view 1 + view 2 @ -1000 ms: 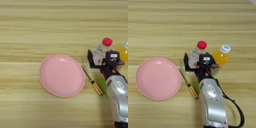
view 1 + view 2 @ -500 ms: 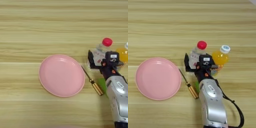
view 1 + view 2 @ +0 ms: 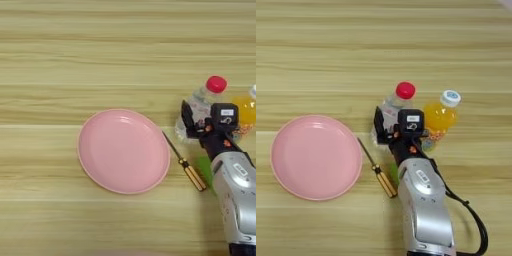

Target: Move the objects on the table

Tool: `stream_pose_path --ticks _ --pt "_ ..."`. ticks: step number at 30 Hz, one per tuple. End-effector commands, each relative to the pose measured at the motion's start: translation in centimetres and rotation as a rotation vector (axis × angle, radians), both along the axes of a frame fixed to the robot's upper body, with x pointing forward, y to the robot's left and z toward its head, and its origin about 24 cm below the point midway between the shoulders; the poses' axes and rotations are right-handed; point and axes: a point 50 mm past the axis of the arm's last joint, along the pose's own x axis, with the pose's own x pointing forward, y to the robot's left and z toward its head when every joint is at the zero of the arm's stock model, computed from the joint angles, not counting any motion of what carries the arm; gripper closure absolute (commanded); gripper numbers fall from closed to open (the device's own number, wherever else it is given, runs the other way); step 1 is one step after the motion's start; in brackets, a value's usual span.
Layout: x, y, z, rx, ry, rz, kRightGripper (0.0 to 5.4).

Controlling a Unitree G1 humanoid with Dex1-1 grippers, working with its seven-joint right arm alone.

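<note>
A clear plastic bottle [image 3: 391,106] with a red cap stands right of the table's [image 3: 100,55] middle. A smaller orange-juice bottle [image 3: 439,118] with a white cap stands just to its right, and shows at the right edge as the juice bottle [image 3: 246,109] in the left eye view. My right gripper [image 3: 392,125] comes up from the bottom edge on a silver forearm [image 3: 423,200]. It is closing on the clear bottle. One black finger [image 3: 378,122] stands by the clear bottle's left side, the other side sits between the two bottles.
A pink plate [image 3: 124,150] lies left of the bottles. A screwdriver [image 3: 186,167] with a yellow handle lies slantwise between the plate and my forearm. Something small and green [image 3: 204,165] peeks out from under the arm.
Hardly anything differs. The left finger seems slightly nearer the clear bottle; bottles, plate and screwdriver stay where they were.
</note>
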Motion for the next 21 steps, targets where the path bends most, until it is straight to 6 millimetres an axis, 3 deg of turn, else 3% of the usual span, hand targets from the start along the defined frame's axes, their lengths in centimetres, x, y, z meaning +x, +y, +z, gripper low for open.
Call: stream_pose_path --ticks 1,7,21 --pt "0.8 0.1 2.8 -0.036 -0.136 0.024 2.14" --pt "0.6 0.5 3.3 -0.039 -0.157 0.04 2.16" --pt "-1.0 2.9 7.1 -0.022 -0.259 0.124 2.18"
